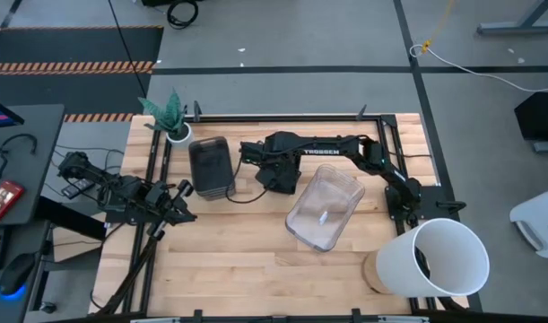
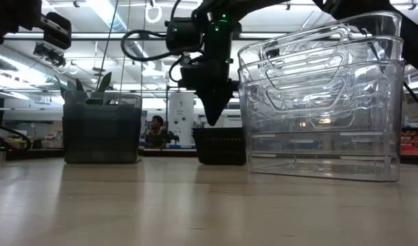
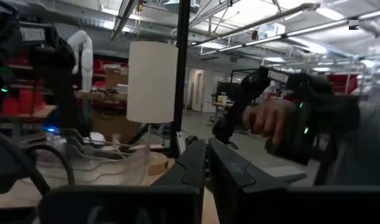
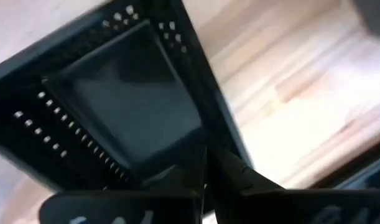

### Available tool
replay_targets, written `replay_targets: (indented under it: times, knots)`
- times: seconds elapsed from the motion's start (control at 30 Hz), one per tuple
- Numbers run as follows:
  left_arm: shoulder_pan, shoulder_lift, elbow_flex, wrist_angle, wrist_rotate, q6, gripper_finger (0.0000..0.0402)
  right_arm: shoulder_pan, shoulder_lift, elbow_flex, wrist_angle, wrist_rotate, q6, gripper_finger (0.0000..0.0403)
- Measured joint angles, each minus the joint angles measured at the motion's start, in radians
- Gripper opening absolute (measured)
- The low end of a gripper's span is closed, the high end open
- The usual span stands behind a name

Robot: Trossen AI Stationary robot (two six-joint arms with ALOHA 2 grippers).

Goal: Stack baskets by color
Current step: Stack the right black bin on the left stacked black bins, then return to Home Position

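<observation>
A: Where is the black slotted basket (image 4: 115,118) from the right gripper (image 4: 205,180)?

B: Directly below it, beside the smoky grey basket (image 1: 211,166). The fingers are together, seemingly pinching the near rim, though the grip is not certain.

A: And the left gripper (image 3: 207,163)?

B: Shut on nothing, well apart at the table's left side. The right arm is nearer.

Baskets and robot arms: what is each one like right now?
Clear baskets: nested in one stack, upright on the table.
Grey basket: upright, standing apart from the others.
Black basket: upright, right under the right gripper.
Right gripper: jaws together, tip at the black basket's rim; grip unclear.
Left gripper: jaws together, empty, at the table's left side.
Plant: upright in its pot.
</observation>
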Motion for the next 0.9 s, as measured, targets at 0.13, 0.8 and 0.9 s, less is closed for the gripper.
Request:
replay_targets:
  times: [0.13,0.8,0.9]
  knots:
    - [0.0,0.0,0.0,-0.001,-0.042,0.059,0.0017,0.0,-0.058,0.0,-0.027,-0.033,0.144,0.0017]
    - [0.0,0.0,0.0,-0.006,-0.333,0.066,0.0013,0.076,-0.701,-0.521,0.292,-0.136,0.952,0.0002]
    - [0.0,0.0,0.0,0.008,-0.333,0.068,0.0013,0.095,-0.833,-0.671,0.434,-0.162,0.988,0.0005]
